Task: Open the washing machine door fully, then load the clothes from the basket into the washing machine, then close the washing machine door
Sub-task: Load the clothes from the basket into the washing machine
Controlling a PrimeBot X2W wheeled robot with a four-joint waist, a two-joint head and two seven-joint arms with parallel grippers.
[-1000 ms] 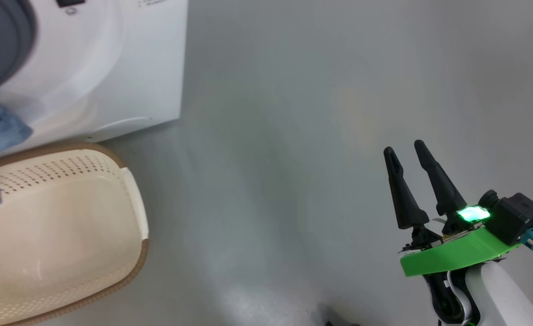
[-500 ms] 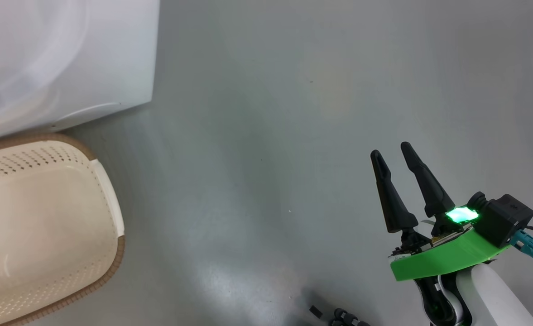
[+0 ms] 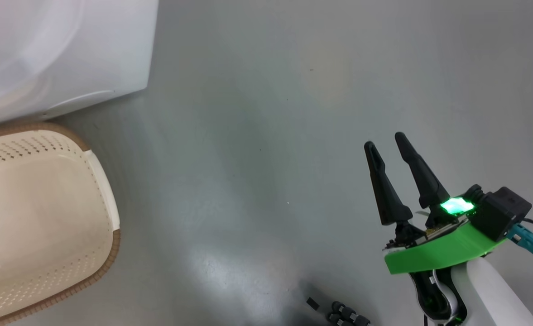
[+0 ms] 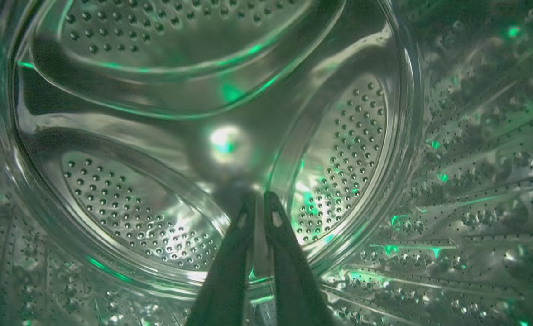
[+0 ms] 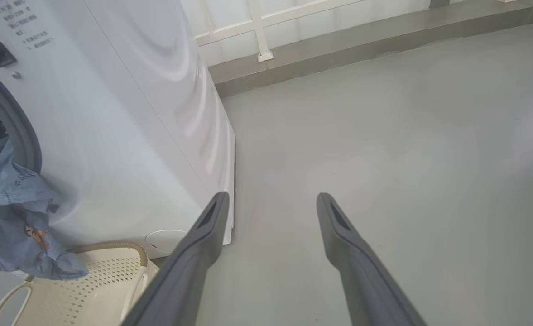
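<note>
The white washing machine [image 3: 67, 45] fills the top left of the head view, with the cream basket [image 3: 112, 246] in front of it; no garment shows in the part of the basket I see. In the right wrist view the light blue clothes [image 5: 17, 217] hang from the machine's [image 5: 135, 113] grey-gasketed opening, above the basket [image 5: 108, 276]. My left gripper [image 4: 259, 197] is inside the perforated steel drum [image 4: 157, 199], fingers shut; I cannot tell if fabric is pinched. My right gripper [image 3: 384, 141] [image 5: 271, 197] hovers open over bare floor, holding nothing. The washing machine door is out of view.
Grey floor [image 3: 257, 136] stretches to the right of the machine. A raised ledge with a white window frame [image 5: 261, 40] runs along the back. Small dark parts of my own base [image 3: 343, 312] show at the head view's bottom edge.
The head camera has turned, so machine and basket sit further left and the blue cloth at the left edge has left that view. The right gripper stays open.
</note>
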